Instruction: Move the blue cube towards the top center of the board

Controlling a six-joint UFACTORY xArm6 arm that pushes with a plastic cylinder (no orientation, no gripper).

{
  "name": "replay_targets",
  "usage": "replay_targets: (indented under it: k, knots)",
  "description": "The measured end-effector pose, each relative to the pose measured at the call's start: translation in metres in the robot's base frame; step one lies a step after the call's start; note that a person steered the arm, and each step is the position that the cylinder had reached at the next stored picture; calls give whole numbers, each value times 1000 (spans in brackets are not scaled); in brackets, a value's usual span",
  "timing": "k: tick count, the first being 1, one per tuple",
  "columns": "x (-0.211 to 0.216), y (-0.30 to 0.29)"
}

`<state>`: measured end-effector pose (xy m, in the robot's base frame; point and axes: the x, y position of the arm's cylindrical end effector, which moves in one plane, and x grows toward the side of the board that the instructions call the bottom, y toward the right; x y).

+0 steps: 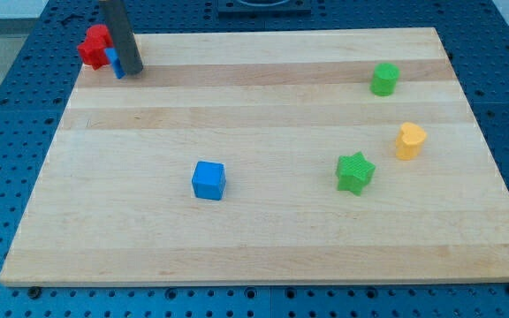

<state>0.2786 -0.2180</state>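
At the view's far left and top, my tip (131, 72) sits on the bench (263, 238), in its top left corner. I have no fingers here, just this dark rod, so there is nothing to open or close and nothing is held. Touching my tip on its left side is a small blue block (113, 62), partly hidden behind it, and a red block is farther left, beyond the blue one. I cannot tell the shape of either one.

The blue cube (208, 180) is the one I want. It sits well away from my tip, down and to the right, near the middle of the bench. Nothing touches it.

I think the cube is light, hard and a bit slippery on the smooth wood. It should slide easily but may spin if I hit a corner. I would press flat on the middle of its bottom side, then push it up the view.

Farther right are a green star (355, 171), a green block (384, 79) near the top, and a yellow block (410, 140), all well apart from my tip.
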Motion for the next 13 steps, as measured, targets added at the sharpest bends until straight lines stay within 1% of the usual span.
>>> replay_targets:
  k: [3, 4, 7, 8, 9, 11, 12, 13]
  knots:
    - [-8, -6]
    - [28, 32]
    - [174, 153]
    - [200, 187]
    - [212, 206]
    - [256, 199]
    - [265, 172]
    - [252, 139]
